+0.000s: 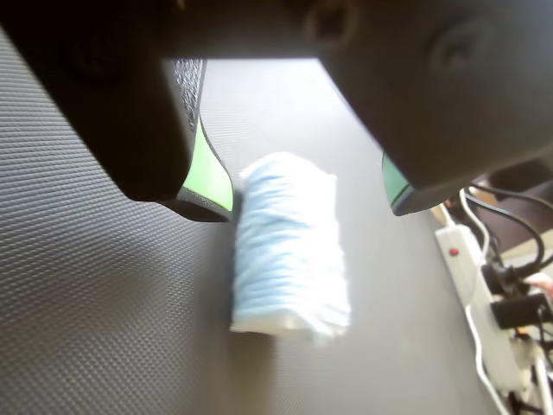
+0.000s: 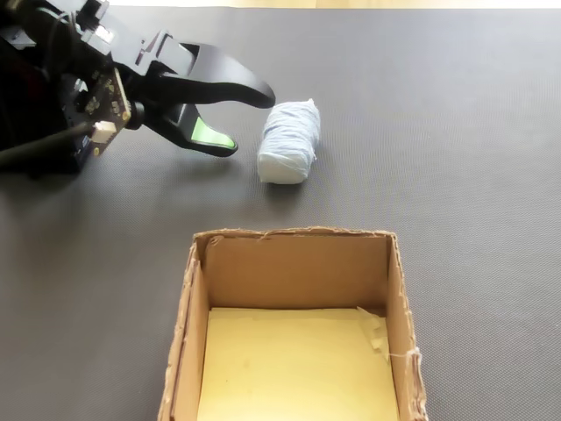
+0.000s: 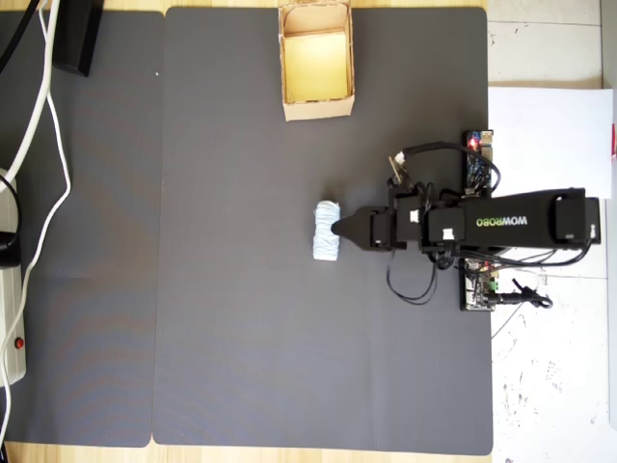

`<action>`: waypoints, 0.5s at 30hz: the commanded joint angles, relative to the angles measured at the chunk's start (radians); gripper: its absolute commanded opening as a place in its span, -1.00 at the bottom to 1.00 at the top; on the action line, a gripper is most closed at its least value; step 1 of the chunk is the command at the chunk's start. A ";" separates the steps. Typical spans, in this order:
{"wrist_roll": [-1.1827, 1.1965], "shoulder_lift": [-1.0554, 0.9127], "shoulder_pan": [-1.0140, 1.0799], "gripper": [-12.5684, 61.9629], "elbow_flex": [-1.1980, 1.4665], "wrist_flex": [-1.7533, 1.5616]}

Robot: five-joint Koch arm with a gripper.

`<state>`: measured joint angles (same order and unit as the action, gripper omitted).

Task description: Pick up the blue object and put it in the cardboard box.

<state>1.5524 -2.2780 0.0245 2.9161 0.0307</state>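
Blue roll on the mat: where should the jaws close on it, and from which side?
Grip the blue roll across its ribbed middle. It lies on its side, narrower across than along. The gripper is open and nearly straddling it, so probably come straight down from above.

This looks like a hobbyist's workbench, a home tinkering corner rather than a proper lab. A dark ribbed mat point(image 3: 241, 318) covers most of the table point(image 3: 549, 386), which shows pale and speckled with dark marks at the right of the overhead view. The small black arm point(image 3: 501, 224) sits at the mat's edge with bare circuit boards point(image 3: 477, 159) and loose wires point(image 3: 415, 280) out in the open. Over on the left edge, a white power strip point(image 3: 12, 328) with a red switch feeds white cables point(image 3: 43, 125) trailing across the mat. A sheet of white paper point(image 3: 549, 135) lies beside the arm.
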 commanded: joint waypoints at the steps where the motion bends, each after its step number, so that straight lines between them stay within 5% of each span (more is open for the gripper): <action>1: 0.009 -0.091 0.000 0.29 -0.097 0.071; 15: 0.034 0.002 0.000 0.27 -0.448 0.606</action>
<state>1.5524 -2.2703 0.0307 2.5802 0.5308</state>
